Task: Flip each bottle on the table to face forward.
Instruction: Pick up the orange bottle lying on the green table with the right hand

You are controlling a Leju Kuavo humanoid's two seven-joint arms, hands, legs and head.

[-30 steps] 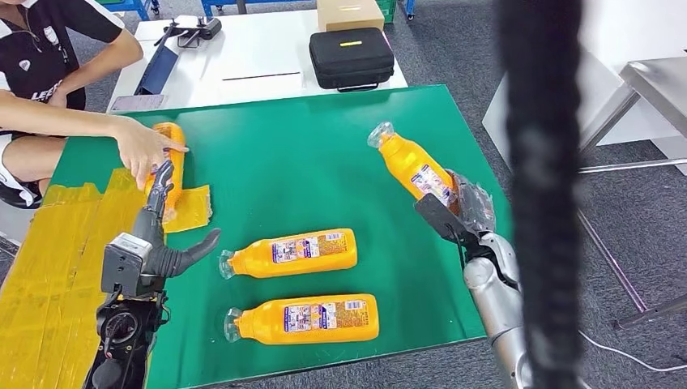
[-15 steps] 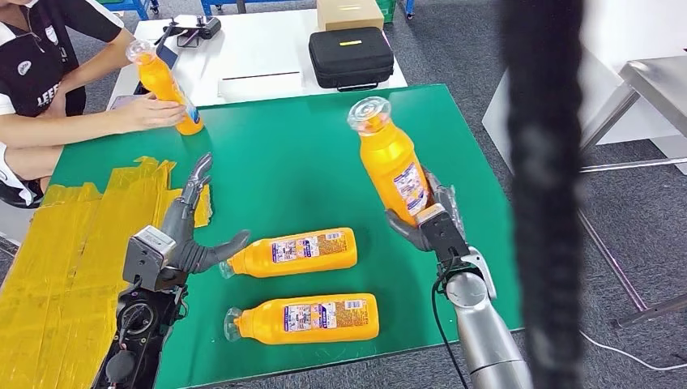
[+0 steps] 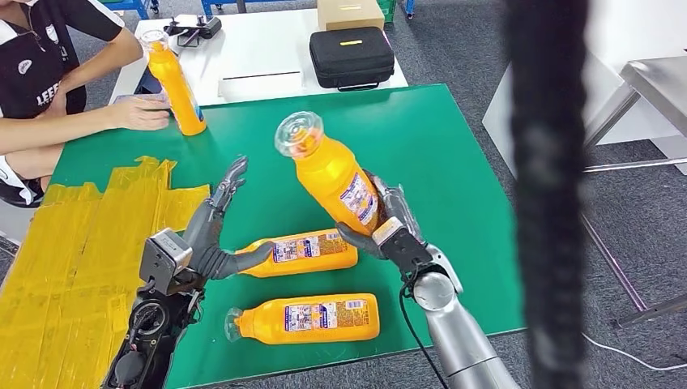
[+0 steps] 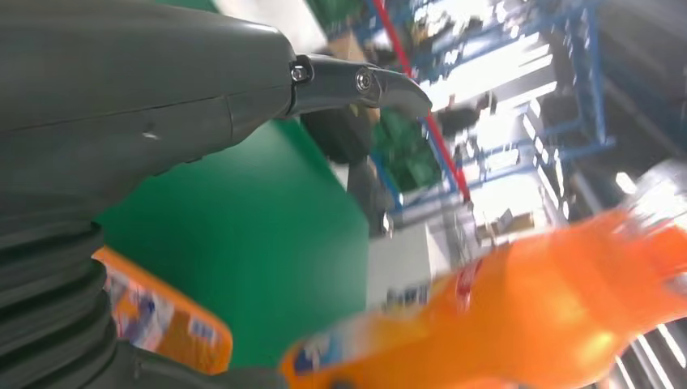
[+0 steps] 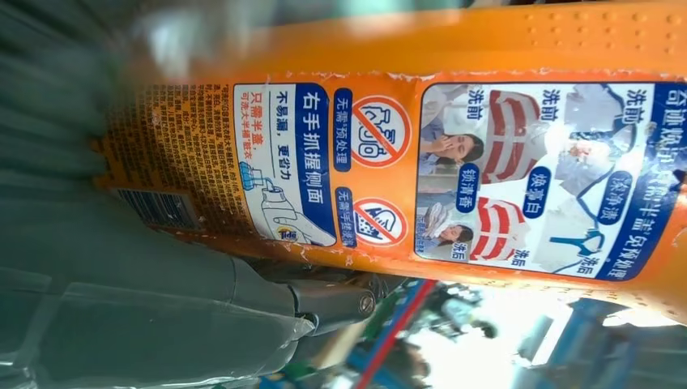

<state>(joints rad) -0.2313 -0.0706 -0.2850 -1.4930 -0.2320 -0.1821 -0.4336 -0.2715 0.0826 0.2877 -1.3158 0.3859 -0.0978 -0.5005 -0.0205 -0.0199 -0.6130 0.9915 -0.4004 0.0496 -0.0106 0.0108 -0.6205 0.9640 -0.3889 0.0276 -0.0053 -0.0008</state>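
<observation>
Since a second ago, your right hand (image 3: 387, 231) has lifted its bottle (image 3: 332, 173) leftward, gripping the base. Your left hand (image 3: 212, 235), spread, hovers near one lying bottle (image 3: 304, 251). Four bottles: two lying, one raised, one upright beside a person's hand (image 3: 144, 112).

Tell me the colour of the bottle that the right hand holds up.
Orange, with a blue and white label; the bottle in the right hand shows best in the head view.

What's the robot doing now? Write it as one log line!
right hand: holds raised bottle | left hand: open | lying bottles: two | person's bottle: upright
</observation>
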